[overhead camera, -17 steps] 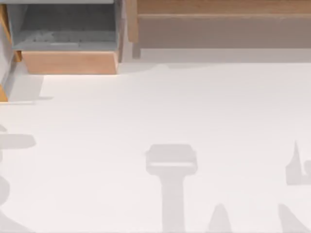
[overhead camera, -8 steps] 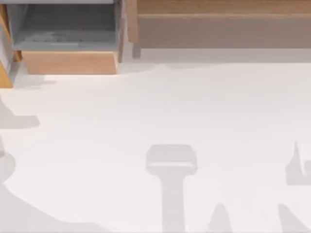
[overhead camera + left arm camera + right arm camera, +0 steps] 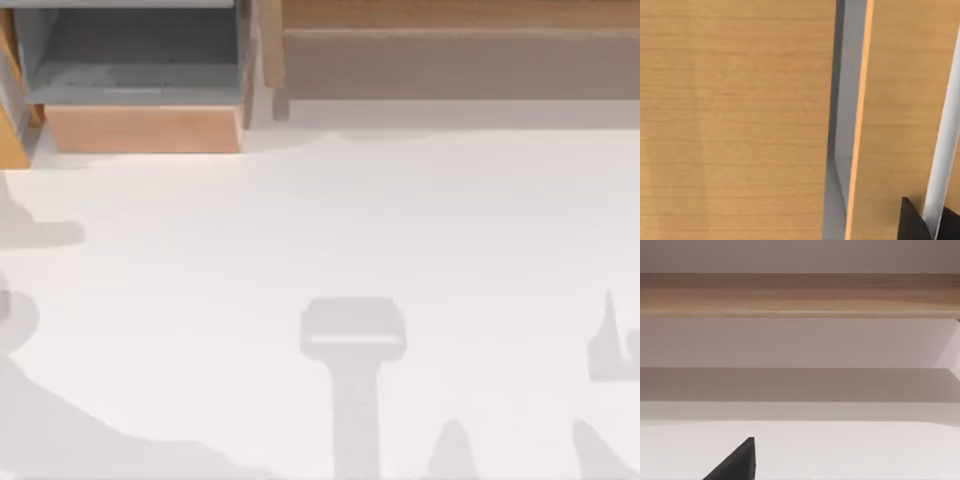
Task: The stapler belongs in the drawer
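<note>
The drawer [image 3: 140, 85] stands open at the left edge of the top view, its orange wood partly in sight. The wide shelf [image 3: 450, 50] runs along the upper right. I cannot tell where the stapler is, nor how either gripper's fingers stand.

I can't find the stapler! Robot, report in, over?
Drawer open at table's left edge, no stapler seen inside. Left end effector close against wooden panels. Right end effector faces the shelf.
</note>
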You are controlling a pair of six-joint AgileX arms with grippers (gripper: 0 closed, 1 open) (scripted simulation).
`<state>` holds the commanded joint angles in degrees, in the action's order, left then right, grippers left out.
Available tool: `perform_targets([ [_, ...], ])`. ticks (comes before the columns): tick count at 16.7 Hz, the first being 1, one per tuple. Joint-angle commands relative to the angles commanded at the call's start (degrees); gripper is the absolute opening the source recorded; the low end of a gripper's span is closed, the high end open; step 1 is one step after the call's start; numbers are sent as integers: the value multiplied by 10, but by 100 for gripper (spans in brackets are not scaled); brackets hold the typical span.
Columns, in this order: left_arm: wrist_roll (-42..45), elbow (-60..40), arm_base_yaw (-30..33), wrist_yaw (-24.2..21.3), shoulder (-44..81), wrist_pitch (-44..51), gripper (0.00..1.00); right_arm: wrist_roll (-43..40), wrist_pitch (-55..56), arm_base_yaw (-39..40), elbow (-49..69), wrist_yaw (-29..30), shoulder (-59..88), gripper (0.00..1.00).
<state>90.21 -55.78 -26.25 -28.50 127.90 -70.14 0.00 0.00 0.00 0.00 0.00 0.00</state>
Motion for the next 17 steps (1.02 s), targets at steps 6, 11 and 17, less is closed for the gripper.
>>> perform_targets([
  [6, -2, -104, 25, 23, 46, 51, 0, 0, 0, 0, 0, 0, 0, 100],
  [11, -2, -160, 38, 38, 74, 85, 0, 0, 0, 0, 0, 0, 0, 100],
  [17, -2, -160, 38, 38, 74, 85, 23, 0, 0, 0, 0, 0, 0, 100],
])
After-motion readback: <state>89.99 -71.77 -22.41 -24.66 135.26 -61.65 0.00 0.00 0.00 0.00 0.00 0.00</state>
